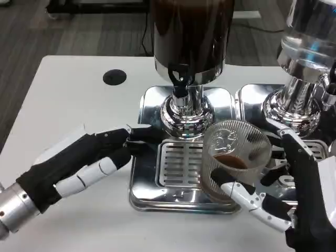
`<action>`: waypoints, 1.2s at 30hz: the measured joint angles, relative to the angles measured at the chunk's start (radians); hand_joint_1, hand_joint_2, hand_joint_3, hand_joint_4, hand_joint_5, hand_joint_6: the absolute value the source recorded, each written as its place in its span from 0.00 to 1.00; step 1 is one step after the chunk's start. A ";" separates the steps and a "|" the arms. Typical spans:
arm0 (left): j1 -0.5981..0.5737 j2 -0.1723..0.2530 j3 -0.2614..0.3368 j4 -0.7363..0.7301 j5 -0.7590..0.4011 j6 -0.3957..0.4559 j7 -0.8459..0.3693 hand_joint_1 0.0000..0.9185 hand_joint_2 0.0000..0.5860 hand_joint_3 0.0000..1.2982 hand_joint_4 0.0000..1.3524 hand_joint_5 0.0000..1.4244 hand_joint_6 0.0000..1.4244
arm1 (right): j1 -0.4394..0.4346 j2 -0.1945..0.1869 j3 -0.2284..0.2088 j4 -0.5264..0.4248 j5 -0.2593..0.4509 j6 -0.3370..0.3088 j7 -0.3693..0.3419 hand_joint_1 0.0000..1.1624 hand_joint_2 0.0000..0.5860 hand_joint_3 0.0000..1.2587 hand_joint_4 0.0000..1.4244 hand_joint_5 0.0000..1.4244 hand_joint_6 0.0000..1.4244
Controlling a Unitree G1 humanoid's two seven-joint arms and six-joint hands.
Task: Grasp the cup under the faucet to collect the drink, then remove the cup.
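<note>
A clear ribbed cup with a little brown drink in its bottom is tilted toward me over the right part of the drip grate. My right hand holds it from the right and from below. The black faucet of the dark drink dispenser hangs up and to the left of the cup. My left hand hovers above the table at the left edge of the chrome tray, fingers stretched toward the dispenser's base and holding nothing.
A second dispenser with a clear tank stands at the right on its own chrome base. A black round cap sits in the white table at the back left. The table's left and front parts are bare.
</note>
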 measured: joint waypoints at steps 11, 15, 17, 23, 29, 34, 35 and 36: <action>0.021 0.001 0.007 -0.009 -0.002 0.015 -0.003 0.00 0.29 0.21 0.18 0.22 0.22 | 0.004 0.001 0.000 0.000 -0.001 -0.004 0.001 0.58 0.40 0.44 0.40 0.51 0.63; 0.023 0.001 0.008 -0.014 -0.002 0.016 -0.003 0.00 0.29 0.21 0.18 0.22 0.22 | 0.004 0.003 -0.002 0.000 0.000 -0.007 0.001 0.59 0.40 0.44 0.41 0.51 0.63; 0.025 0.001 0.008 -0.015 -0.002 0.017 -0.003 0.00 0.28 0.21 0.18 0.22 0.22 | 0.005 0.003 -0.002 0.000 0.000 -0.009 0.001 0.59 0.40 0.44 0.41 0.51 0.63; 0.029 0.001 0.009 -0.017 -0.002 0.018 -0.004 0.00 0.28 0.21 0.18 0.22 0.22 | 0.016 0.006 -0.002 -0.001 0.000 -0.018 0.001 0.59 0.40 0.44 0.41 0.51 0.63; 0.028 0.001 0.011 -0.017 -0.002 0.019 -0.014 0.00 0.28 0.21 0.18 0.22 0.22 | 0.023 0.012 -0.002 -0.001 -0.001 -0.029 0.000 0.59 0.40 0.45 0.41 0.52 0.65; 0.028 0.001 0.015 -0.017 -0.002 0.019 -0.014 0.00 0.28 0.21 0.18 0.22 0.22 | 0.024 0.014 -0.003 -0.001 -0.001 -0.030 0.000 0.59 0.41 0.45 0.41 0.53 0.65; 0.028 0.001 0.016 -0.017 -0.002 0.019 -0.014 0.00 0.28 0.21 0.18 0.22 0.22 | 0.024 0.015 -0.003 -0.001 -0.001 -0.030 -0.001 0.59 0.41 0.45 0.41 0.53 0.65; 0.028 0.001 0.016 -0.017 -0.002 0.019 -0.014 0.00 0.28 0.21 0.18 0.22 0.22 | 0.024 0.015 -0.002 -0.001 -0.001 -0.030 -0.001 0.59 0.42 0.45 0.42 0.53 0.65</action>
